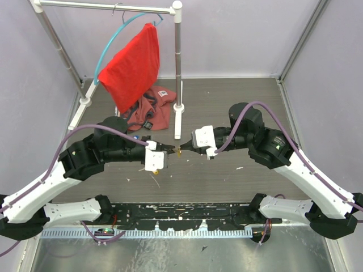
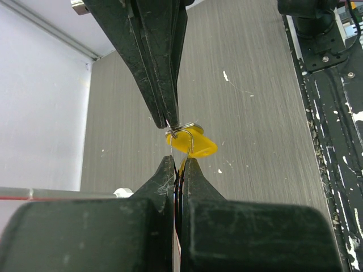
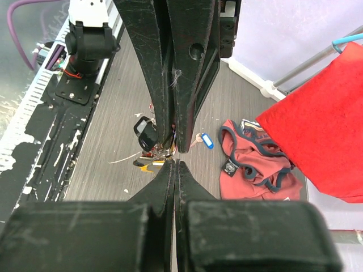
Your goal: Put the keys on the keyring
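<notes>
Meeting tip to tip above the table (image 2: 255, 113), both grippers are pinching fully closed. The left gripper (image 2: 180, 162) is clamping the yellow-headed key (image 2: 197, 146). The right gripper (image 2: 168, 122) appears to be nipping the keyring (image 2: 182, 134), a thin silver wire loop crossing the key's flat plastic head. A black-tagged key (image 3: 146, 135) and a blue-tagged key (image 3: 207, 140) are lying on the table below.
</notes>
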Controlling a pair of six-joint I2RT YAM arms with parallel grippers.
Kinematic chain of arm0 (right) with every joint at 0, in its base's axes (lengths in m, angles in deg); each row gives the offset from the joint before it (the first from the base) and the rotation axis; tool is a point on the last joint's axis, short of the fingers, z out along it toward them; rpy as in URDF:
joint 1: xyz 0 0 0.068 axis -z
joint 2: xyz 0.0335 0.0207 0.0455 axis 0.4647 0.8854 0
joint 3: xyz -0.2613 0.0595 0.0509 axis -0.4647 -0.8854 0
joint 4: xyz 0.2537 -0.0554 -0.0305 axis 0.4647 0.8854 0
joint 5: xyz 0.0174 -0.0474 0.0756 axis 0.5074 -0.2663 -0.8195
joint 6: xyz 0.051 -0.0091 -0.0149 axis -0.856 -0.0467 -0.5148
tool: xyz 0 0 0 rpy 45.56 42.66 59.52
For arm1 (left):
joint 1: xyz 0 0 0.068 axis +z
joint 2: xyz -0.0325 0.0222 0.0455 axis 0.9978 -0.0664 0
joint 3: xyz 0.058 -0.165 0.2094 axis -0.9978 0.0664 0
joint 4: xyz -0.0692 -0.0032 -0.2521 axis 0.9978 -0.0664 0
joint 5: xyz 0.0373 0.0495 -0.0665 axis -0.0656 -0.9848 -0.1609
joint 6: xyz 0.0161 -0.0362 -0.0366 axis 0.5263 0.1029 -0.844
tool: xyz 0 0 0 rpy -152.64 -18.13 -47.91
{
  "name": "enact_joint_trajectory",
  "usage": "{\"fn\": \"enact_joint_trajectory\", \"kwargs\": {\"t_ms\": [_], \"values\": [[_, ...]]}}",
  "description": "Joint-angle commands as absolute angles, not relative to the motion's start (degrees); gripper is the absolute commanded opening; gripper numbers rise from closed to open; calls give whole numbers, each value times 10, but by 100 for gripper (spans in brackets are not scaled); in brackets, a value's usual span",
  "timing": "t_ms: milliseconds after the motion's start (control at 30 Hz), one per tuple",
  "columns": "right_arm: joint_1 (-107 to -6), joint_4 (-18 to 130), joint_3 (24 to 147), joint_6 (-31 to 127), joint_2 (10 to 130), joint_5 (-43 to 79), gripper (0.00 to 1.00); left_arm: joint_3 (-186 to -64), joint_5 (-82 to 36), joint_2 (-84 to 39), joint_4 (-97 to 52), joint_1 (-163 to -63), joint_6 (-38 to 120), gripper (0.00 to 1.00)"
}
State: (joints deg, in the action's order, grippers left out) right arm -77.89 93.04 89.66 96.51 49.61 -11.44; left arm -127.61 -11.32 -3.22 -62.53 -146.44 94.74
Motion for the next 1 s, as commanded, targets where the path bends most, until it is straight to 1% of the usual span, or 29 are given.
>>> {"fn": "enact_joint_trajectory", "kwargs": {"t_ms": [0,500,767,967], "values": [[-766,931,915,964,489,-70,2,-1285,-54,-29,-654,-1468,951,0],[-766,943,911,968,506,-85,5,-1295,-32,-45,-656,-1479,963,0],[-767,943,910,967,514,-101,8,-1299,-31,-50,-651,-1484,966,0],[-766,941,907,969,516,-94,19,-1298,-27,-51,-648,-1488,969,0]]}}
